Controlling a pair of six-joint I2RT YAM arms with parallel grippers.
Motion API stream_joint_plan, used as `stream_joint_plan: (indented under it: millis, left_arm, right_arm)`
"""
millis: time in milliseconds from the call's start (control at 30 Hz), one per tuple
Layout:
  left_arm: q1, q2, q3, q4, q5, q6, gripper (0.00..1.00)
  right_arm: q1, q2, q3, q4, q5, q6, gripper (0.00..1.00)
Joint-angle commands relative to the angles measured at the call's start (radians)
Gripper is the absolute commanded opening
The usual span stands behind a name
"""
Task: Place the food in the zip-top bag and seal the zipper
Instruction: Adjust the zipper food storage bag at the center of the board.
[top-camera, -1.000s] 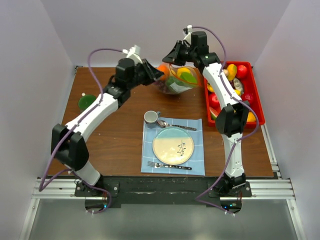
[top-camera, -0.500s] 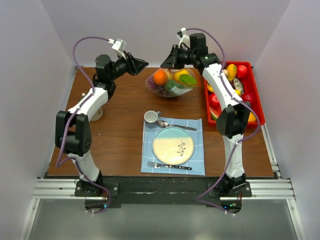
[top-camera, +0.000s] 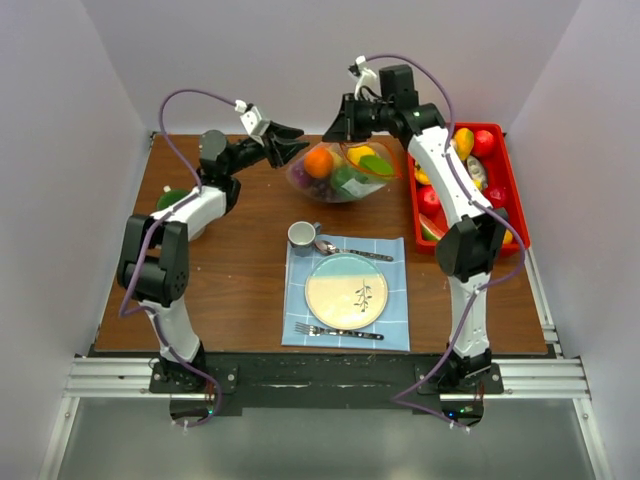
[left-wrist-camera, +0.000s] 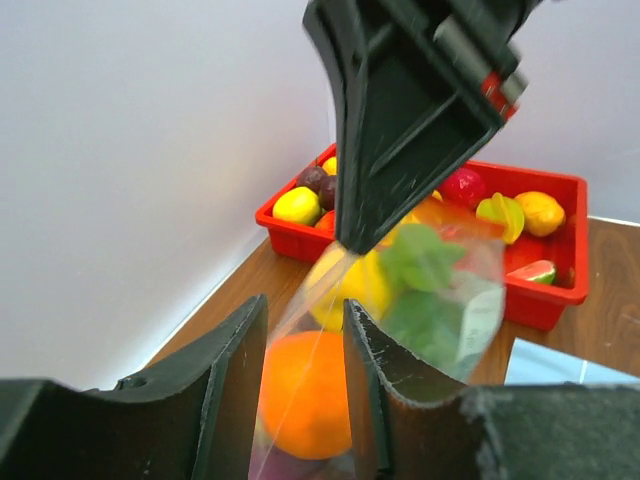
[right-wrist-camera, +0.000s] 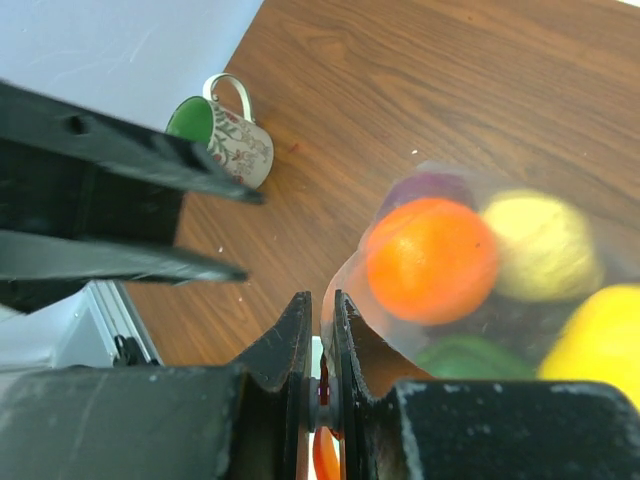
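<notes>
While the right jaws pinch the zip-top bag (top-camera: 342, 186) of food (top-camera: 319, 161), the left jaws stand open.

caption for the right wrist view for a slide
Right end effector pinches the edge of the zip-top bag, an orange and other food inside.

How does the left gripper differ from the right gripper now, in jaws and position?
The left gripper stands open and holds nothing; the right gripper is shut on the top edge of the bag. The left gripper is beside the bag, at its left; the right gripper reaches it from above. Both are black and close to the bag.
</notes>
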Motion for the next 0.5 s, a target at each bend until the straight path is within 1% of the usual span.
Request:
stream_joint_plan:
  millis: [0,33,133,300,400,467]
  left_arm:
    - [-0.014,0.006,-0.025,0.119,0.006,0.145,0.41]
    - [-0.027,0.004,-0.034,0.134,0.004,0.188,0.42]
    - [-0.052,-0.003,-0.077,0.165,-0.02,0.233,0.43]
    - [-0.053,0.009,-0.069,0.179,0.003,0.23,0.43]
    - [-0.053,0.01,-0.071,0.223,0.017,0.184,0.43]
    - [-0.057,0.02,-0.042,0.211,0.047,0.17,0.43]
  right_arm:
    - [0.017,-0.114,0.001,-0.005,-0.018,-0.074,0.0]
    - [0.025,-0.115,0.0,-0.01,-0.006,-0.084,0.0]
    - [0.037,-0.118,-0.002,-0.02,0.017,-0.118,0.0]
    - [0.048,-0.114,-0.002,-0.045,0.037,-0.147,0.0]
    - [0.055,-0.112,0.006,-0.053,0.049,-0.163,0.0]
    - [0.058,-0.106,0.021,-0.062,0.048,-0.172,0.0]
